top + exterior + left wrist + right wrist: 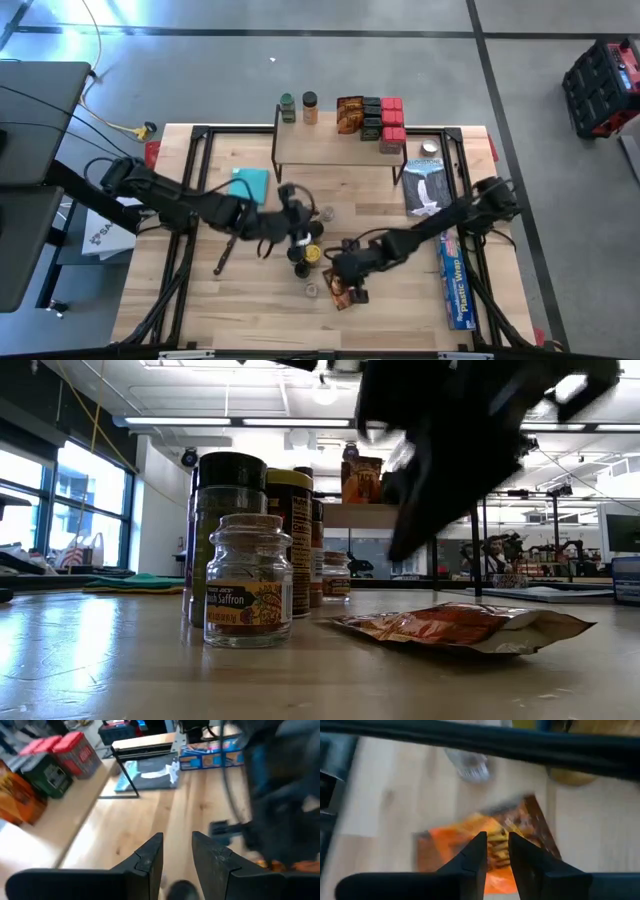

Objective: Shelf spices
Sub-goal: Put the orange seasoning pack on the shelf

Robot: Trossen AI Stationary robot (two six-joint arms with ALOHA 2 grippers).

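The right claw (pixel 494 851) hangs just above an orange-brown packet (pixel 490 840) lying flat on the surface (pixel 200 290), its fingers narrowly apart and gripping nothing; the left claw (pixel 176 855), also slightly open and empty, is over the jars (pixel 305 255) near the shelf (pixel 330 145).
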